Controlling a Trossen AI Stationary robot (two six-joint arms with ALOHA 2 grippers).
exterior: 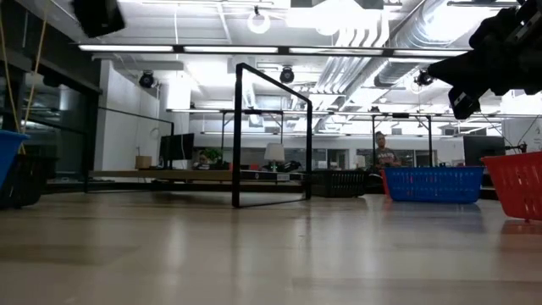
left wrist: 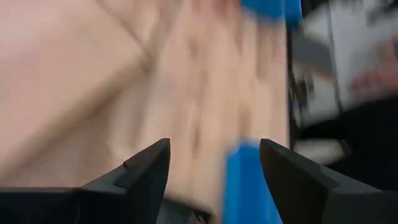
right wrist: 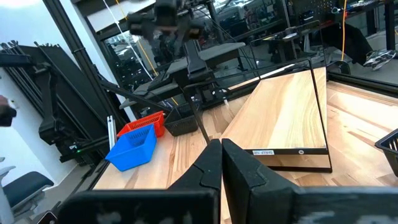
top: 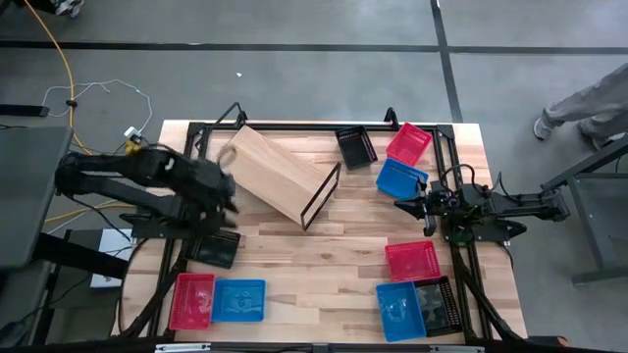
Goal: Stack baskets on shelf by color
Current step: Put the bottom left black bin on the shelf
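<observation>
left claw (top: 228,199) spread open, empty, just beside near end of long light-wood box shelf (top: 275,172), lying askew mid-worktop | small black mesh plastic basket (top: 216,248) just below it, seemingly apart | right claw (top: 404,205) pinched closed, empty, beside blue mesh basket (top: 400,177)

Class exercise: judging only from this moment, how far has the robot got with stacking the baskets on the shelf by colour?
Done: nothing; the shelf lies bare on the table, no basket on it. In hand: nothing; the left tool is open and empty beside the shelf above a black basket, and the right tool is shut, empty. Left: all nine baskets, scattered in three groups.
</observation>
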